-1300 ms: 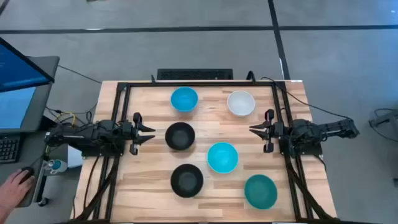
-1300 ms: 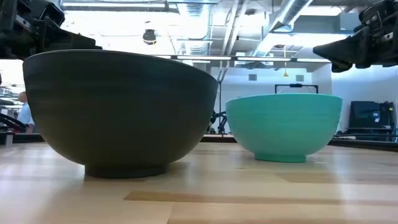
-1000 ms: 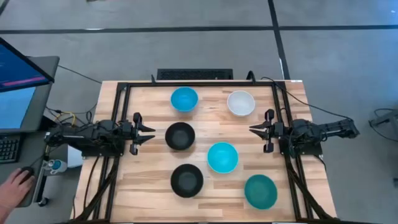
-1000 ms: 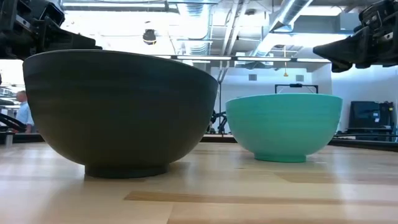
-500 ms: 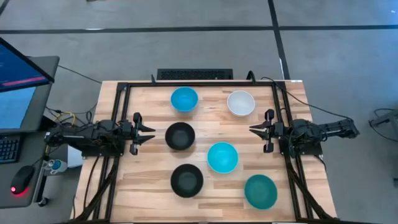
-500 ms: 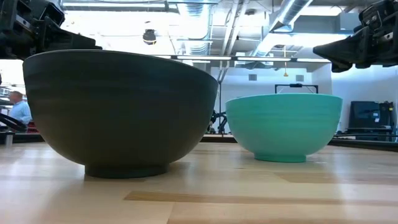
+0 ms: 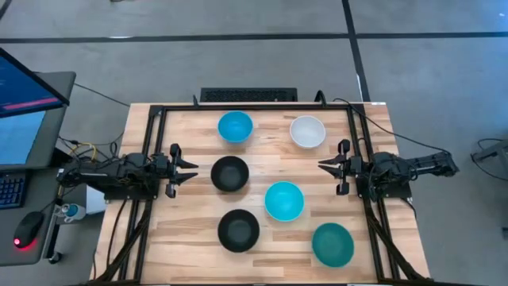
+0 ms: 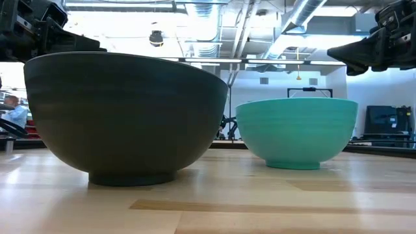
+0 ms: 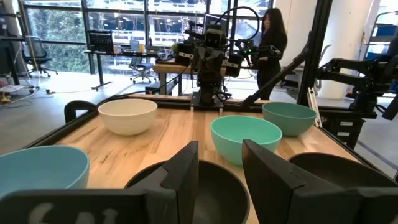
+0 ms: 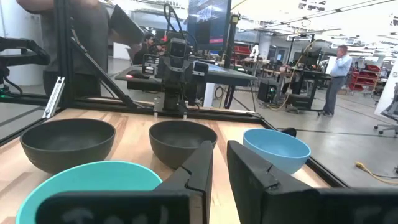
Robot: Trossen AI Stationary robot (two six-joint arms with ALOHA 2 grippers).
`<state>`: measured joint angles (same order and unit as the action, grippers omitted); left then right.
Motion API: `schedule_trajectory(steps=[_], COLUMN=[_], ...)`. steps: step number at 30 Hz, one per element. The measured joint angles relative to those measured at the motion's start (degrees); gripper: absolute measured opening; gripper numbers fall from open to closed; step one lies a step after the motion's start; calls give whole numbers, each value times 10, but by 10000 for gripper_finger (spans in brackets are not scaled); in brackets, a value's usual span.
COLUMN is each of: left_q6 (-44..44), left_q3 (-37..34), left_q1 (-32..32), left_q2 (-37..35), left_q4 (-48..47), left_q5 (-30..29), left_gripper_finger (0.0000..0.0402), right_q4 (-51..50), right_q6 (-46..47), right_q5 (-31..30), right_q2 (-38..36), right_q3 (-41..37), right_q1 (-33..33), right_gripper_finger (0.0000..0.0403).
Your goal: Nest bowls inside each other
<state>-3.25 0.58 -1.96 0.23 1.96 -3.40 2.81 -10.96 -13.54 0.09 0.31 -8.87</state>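
Observation:
Six bowls stand apart on their bases on the wooden table. A light blue bowl [image 7: 235, 126] and the white bowl [image 7: 307, 132] are at the far side. A black bowl [image 7: 230, 173] and the second light blue bowl [image 7: 284, 200] are in the middle. The other black bowl [image 7: 239, 230] [image 8: 127, 114] and the teal bowl [image 7: 332, 244] [image 8: 296, 130] are at the near side. My left gripper [image 7: 190, 169] [image 9: 221, 174] hovers open at the left edge, pointing at the middle black bowl. My right gripper [image 7: 324, 167] [image 10: 219, 165] hovers at the right edge, slightly open.
A black metal frame [image 7: 254, 107] runs along the table's far edge and down both sides. Left of the table are a monitor [image 7: 24, 87] and a mouse [image 7: 28, 230]. People stand in the room beyond. Bare wood lies between the bowls.
Neither arm nor any bowl has moved. A person's hand that lay on the mouse left of the table has drawn away out of view.

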Motion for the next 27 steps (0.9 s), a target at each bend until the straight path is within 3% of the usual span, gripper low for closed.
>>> schedule_trajectory(steps=[11, 23, 27], left_q6=[0, 87, 78], left_q3=[0, 0, 0], left_q1=[0, 0, 0], left_q2=[0, 0, 0], left_q4=[0, 2, 2], left_q5=[0, -15, -18], left_gripper_finger=[115, 115, 115], right_q4=[0, 2, 2], right_q6=[0, 0, 0], right_q5=[0, -13, -13], right_q2=[0, 0, 0], right_q3=[0, 0, 0], right_q1=[0, 11, 11], right_gripper_finger=[72, 72, 72])
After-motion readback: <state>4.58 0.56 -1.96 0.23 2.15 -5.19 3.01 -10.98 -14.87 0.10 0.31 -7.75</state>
